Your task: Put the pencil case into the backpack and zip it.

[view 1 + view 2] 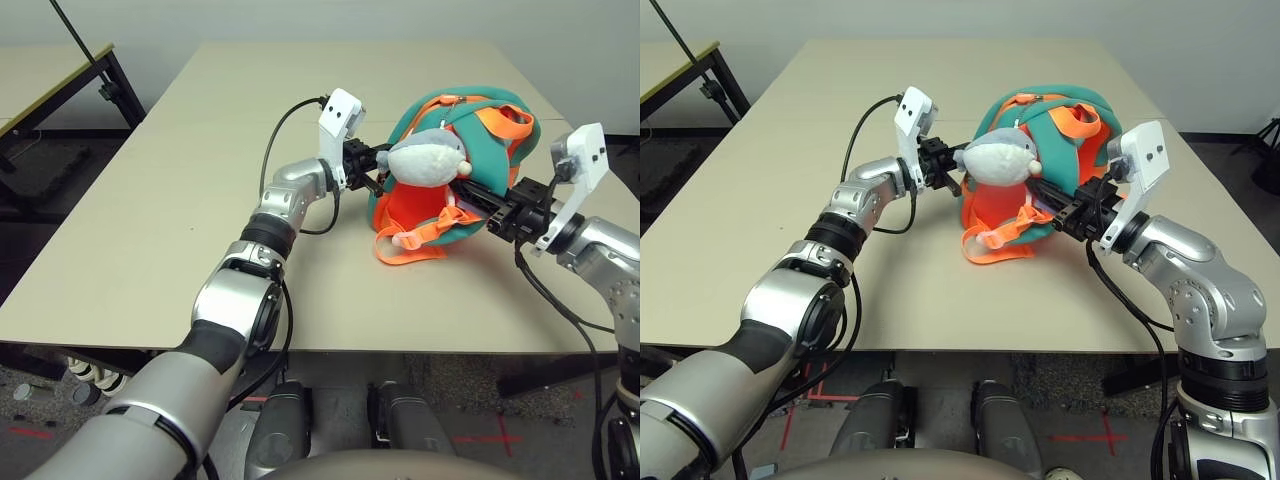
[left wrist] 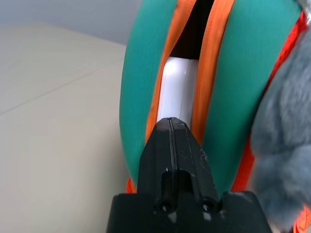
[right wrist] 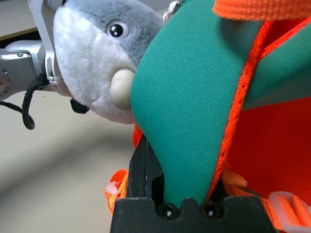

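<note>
- Nearest the camera, the robot's left gripper (image 1: 378,168) sits at the backpack's (image 1: 505,160) left side; in its wrist view the two black fingers (image 2: 174,145) are pressed together with no gap, at the orange-trimmed zip opening (image 2: 206,58). Whether they pinch a zip pull cannot be seen.
- Inside that opening lies the pencil case (image 2: 179,90), white and smooth, already within the backpack on the table (image 1: 180,200).
- Plush shark (image 1: 428,158) hangs over the front orange panel (image 1: 410,205).
- Right gripper (image 1: 478,200) is clamped on a fold of the backpack's teal fabric (image 3: 194,111).
- Judging by looks, the backpack is soft and floppy, so it likely needs bracing while zipping; the best hold is probably the zip pull, with the fabric kept taut.
</note>
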Controlling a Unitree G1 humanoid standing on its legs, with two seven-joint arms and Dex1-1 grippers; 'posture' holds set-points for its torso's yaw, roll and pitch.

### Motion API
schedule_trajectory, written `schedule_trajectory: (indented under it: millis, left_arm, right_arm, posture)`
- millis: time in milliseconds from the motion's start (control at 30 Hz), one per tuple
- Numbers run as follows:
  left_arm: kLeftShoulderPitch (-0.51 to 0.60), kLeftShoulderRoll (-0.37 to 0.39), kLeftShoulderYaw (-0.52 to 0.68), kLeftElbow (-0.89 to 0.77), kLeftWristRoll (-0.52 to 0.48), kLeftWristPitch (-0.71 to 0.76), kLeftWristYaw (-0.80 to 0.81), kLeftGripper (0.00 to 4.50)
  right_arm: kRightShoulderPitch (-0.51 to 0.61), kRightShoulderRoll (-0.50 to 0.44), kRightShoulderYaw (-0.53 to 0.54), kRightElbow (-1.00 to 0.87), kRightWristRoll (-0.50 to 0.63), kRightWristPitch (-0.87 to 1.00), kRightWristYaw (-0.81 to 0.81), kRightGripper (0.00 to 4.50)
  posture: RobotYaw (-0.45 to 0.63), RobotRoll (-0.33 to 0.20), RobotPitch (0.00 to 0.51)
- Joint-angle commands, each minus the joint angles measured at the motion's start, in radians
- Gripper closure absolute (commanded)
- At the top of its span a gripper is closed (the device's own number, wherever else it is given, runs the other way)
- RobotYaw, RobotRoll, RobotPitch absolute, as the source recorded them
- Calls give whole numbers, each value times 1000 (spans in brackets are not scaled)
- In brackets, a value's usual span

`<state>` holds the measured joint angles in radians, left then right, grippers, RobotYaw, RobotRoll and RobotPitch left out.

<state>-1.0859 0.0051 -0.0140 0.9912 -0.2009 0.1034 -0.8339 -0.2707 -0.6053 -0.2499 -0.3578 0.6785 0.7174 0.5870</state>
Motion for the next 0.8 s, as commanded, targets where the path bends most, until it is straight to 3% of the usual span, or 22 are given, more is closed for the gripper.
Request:
schedule_trajectory:
  millis: [33, 300, 333, 433, 733, 800]
  left_arm:
    - [22, -39, -53, 26, 53, 19, -10, 4500]
    - [77, -22, -36, -39, 48, 47, -4, 4500]
    - [79, -9, -23, -66, 37, 58, -1, 4324]
    - [83, 41, 16, -170, 1, 104, -4, 3565]
    - [120, 272, 57, -532, -108, 303, -124, 175]
    - [125, 304, 56, -582, -134, 341, -145, 0]
  right_arm:
    - [-4, 2, 13, -47, 24, 7, 8, 4419]
    - [-15, 6, 32, -19, 5, -4, 13, 4419]
    - [-16, 6, 34, -16, 3, -5, 13, 4419]
    - [-9, 6, 35, -4, -3, -10, 15, 4419]
    - [44, 42, 42, 87, -45, -85, 40, 4419]
    - [44, 47, 44, 91, -44, -91, 42, 4419]
  posture:
    - [7, 0, 39]
    - [22, 0, 38]
    - [22, 0, 39]
    - [23, 0, 42]
    - [53, 0, 46]
    - [53, 0, 46]
